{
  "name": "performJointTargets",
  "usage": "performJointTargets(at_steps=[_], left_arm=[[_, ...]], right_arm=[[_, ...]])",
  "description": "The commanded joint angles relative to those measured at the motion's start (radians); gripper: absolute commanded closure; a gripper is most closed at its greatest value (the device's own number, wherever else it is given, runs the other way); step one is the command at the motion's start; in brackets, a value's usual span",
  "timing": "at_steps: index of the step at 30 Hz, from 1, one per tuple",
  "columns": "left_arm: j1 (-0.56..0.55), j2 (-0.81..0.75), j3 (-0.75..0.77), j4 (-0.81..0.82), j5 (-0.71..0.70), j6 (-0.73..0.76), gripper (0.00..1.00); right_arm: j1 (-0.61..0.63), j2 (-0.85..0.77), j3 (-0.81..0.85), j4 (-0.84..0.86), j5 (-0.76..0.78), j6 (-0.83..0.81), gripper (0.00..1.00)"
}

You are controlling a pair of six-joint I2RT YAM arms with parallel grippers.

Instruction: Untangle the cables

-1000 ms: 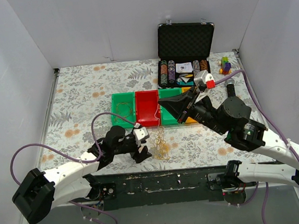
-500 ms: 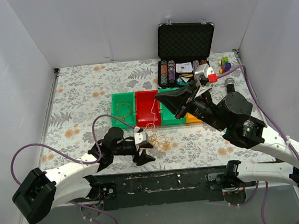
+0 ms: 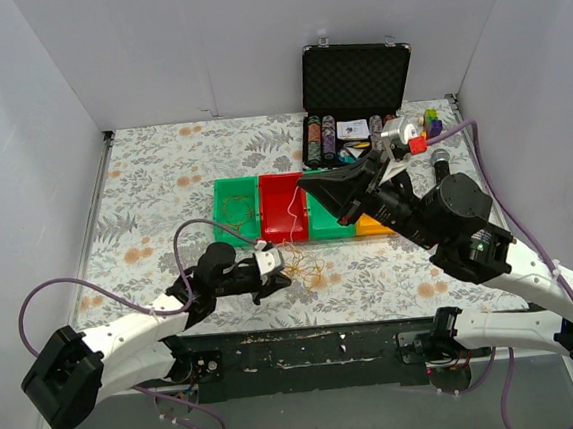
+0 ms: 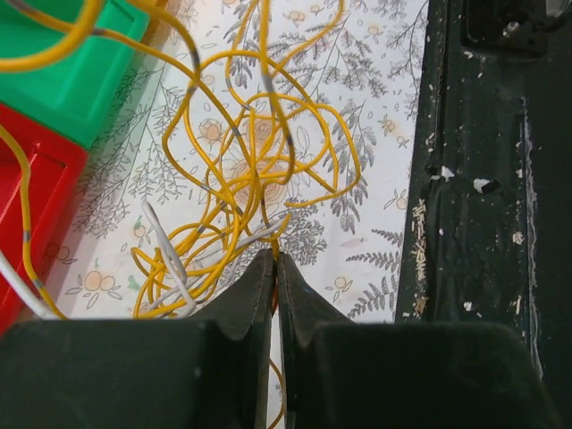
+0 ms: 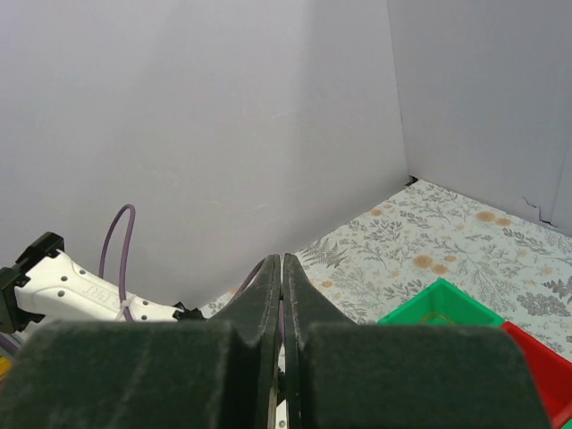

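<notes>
Cables [image 3: 307,264]: thin glossy yellow-orange strands with a few pale grey ones, looped into a loose snarl on the counter [image 3: 153,176] near its front edge, just before the bin row. A few strands run over the near edge of the red bin [image 3: 282,211]. Left end effector [image 3: 280,274] sits low at the tangle's left side, its black tapered fingers pressed together and pinching several yellow strands at the tips. Right end effector [image 3: 310,185] is raised above the bins and points left, fingers pressed together; cannot tell whether a strand sits between them. Counter cover is matte cloth printed with grey ferns and orange blossoms. Bins are smooth moulded plastic rectangles: green bin [image 3: 234,207] holding a thin wire coil, then red, second green bin [image 3: 323,229] and yellow bin [image 3: 366,232] partly under the right arm. Black case [image 3: 356,76] behind, lid upright, egg-crate foam lining, rows of striped round chips; printing on its cards too small to read. Front rail [image 4: 474,179] is black, flecked white.
</notes>
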Motion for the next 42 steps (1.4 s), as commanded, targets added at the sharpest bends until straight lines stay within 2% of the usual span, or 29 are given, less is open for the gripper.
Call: performJointTargets(at_steps=[1, 3, 6, 13, 19, 27, 34, 41, 42], left_arm=[[0.033, -0.033, 0.117, -0.224, -0.028, 0.134, 1.00], [0.050, -0.036, 0.168, -0.399, -0.047, 0.246, 1.00], [0.085, -0.059, 0.215, -0.589, -0.161, 0.370, 1.00], [0.149, -0.251, 0.159, -0.832, -0.352, 0.495, 1.00], [0.154, -0.366, 0.163, -0.947, -0.511, 0.466, 1.00], [0.157, -0.411, 0.154, -1.032, -0.590, 0.397, 1.00], [0.159, -0.406, 0.139, -1.058, -0.628, 0.387, 1.00], [0.160, -0.409, 0.105, -1.061, -0.692, 0.395, 1.00], [0.162, -0.414, 0.097, -1.064, -0.705, 0.401, 1.00]], right_arm=[[0.002, -0.019, 0.055, -0.001, 0.060, -0.033, 0.99], [0.002, -0.031, 0.065, -0.057, 0.141, -0.077, 0.99], [0.003, -0.062, 0.082, -0.139, 0.256, -0.138, 0.99], [0.002, -0.132, 0.106, -0.258, 0.500, -0.244, 0.99], [0.002, -0.197, 0.111, -0.304, 0.720, -0.322, 0.99], [0.002, -0.328, 0.147, -0.247, 0.968, -0.477, 0.99], [0.002, -0.402, 0.180, -0.163, 1.054, -0.634, 0.99], [0.003, -0.395, 0.195, -0.172, 1.077, -0.669, 0.99], [0.003, -0.395, 0.195, -0.132, 1.090, -0.709, 0.99]])
